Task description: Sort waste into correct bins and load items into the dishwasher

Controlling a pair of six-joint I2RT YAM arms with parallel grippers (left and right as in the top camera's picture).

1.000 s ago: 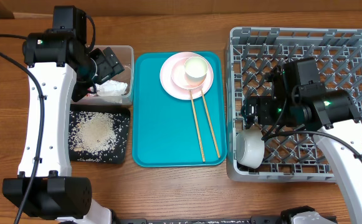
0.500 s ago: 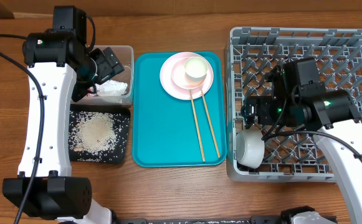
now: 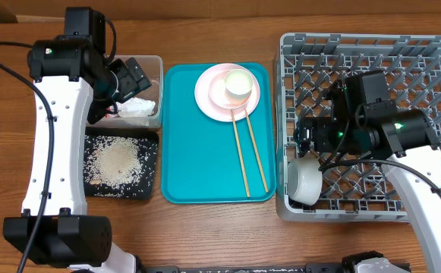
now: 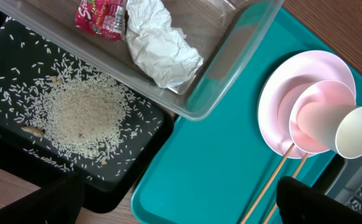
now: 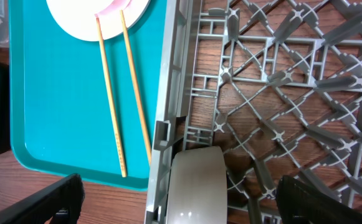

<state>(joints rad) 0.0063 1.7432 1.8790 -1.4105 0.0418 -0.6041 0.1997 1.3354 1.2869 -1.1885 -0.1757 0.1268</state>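
- Overhead gives me the whole layout: clear tub (image 3: pixel 156 70) toward the far left of the surface, black tray (image 3: pixel 154 173) just in front of it, teal tray (image 3: pixel 197 163) in the middle, dish rack (image 3: pixel 433 47) filling the right end.
- Overhead, my left arm covers much of the tub, and only the tissue (image 3: pixel 138 111) shows clearly.
- The left wrist view looks into the tub and adds the red snack wrapper (image 4: pixel 100 15), lying right beside the tissue.
- Both of those views show the rice (image 3: pixel 117 159) heaped in the black tray, with stray grains around the heap.
- The left hand (image 4: pixel 184 198) hangs above the tub's corner, jaws wide, holding nothing.
- The plate (image 3: pixel 209 97) sits at the far end of the teal tray with the cup (image 3: pixel 237 83) standing on it. The left wrist view shows the cup's pinkish outer wall, which overhead does not.
- The chopsticks (image 3: pixel 247 152) lean their far ends on the plate and run toward the tray's near edge. The right wrist view shows them lying apart, not crossing.
- The white bowl (image 3: pixel 303 180) sits tilted in the rack's near-left corner. The right wrist view shows it close against the rack wall, and wood through the grid.
- The right hand (image 5: pixel 184 200) hovers over that bowl, jaws wide, holding nothing.
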